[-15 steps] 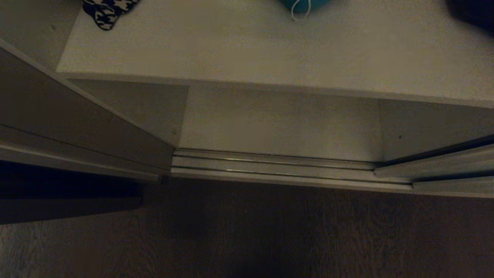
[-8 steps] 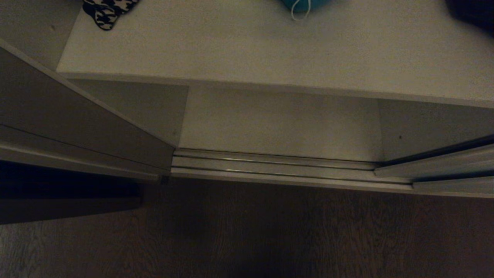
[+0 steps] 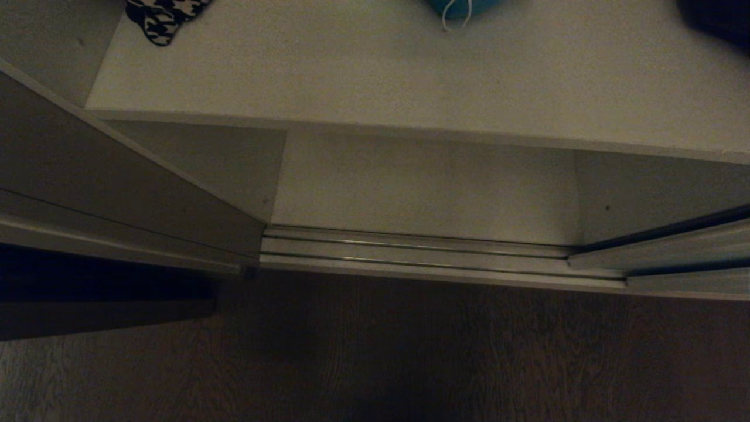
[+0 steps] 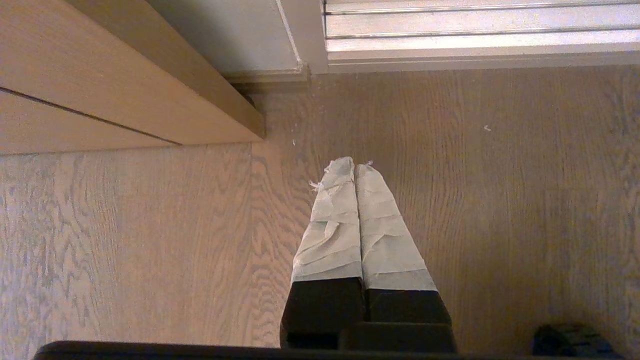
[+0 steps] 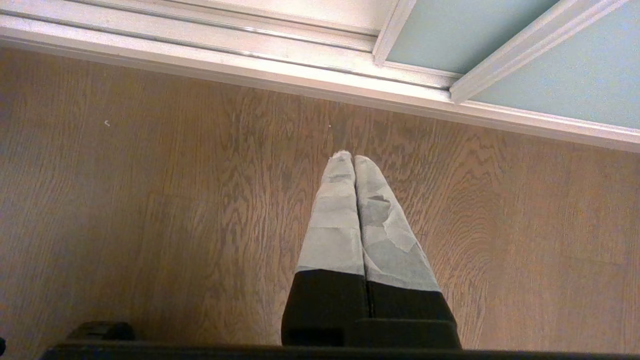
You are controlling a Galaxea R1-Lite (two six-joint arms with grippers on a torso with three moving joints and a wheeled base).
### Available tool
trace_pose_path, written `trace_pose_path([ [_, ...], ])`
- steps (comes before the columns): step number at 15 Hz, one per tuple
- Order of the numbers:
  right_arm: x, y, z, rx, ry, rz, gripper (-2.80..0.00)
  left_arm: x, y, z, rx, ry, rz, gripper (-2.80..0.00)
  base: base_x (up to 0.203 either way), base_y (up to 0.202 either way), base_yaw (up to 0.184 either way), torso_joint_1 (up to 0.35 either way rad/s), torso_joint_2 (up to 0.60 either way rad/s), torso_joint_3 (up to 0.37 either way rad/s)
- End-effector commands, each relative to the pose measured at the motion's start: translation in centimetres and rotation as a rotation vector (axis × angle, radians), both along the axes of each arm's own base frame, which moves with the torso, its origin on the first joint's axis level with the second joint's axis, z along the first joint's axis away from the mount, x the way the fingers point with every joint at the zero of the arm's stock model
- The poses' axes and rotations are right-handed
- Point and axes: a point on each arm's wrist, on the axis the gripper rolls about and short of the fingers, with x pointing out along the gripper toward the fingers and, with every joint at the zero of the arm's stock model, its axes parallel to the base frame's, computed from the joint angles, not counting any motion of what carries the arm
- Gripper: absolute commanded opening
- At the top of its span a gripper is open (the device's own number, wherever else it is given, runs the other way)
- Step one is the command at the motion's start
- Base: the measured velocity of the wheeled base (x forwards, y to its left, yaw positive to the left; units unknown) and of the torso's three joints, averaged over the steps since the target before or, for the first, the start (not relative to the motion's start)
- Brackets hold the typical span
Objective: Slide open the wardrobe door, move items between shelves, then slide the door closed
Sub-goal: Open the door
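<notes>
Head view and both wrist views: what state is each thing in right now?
sliding wardrobe door: slid aside to the right, opening clear
upper shelf: holds teal plush toy and houndstooth bag
lower shelf: bare where visible
left tool: shut, empty, over wooden floor
right tool: shut, empty, over the floor

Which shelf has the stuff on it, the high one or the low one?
The high one: the upper shelf carries the houndstooth bag and the teal plush toy along its back. The lower shelf shows nothing on it.
</notes>
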Motion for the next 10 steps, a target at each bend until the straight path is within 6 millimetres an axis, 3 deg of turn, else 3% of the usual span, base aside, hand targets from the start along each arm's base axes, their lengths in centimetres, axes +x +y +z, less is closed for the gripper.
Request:
trace_pose_path([
  [1,-0.01,0.0,0.0,-0.001,-0.002,0.0,-2.8,0.0,0.0,0.05,0.003,0.0,0.0,-2.8,0.0,0.0,0.0,0.0,0.0,0.0],
  [10,-0.02,0.0,0.02,-0.001,-0.002,0.0,-2.8,0.0,0.0,0.0,-0.038,0.002,0.002,-2.8,0.0,0.0,0.0,0.0,0.0,0.0],
])
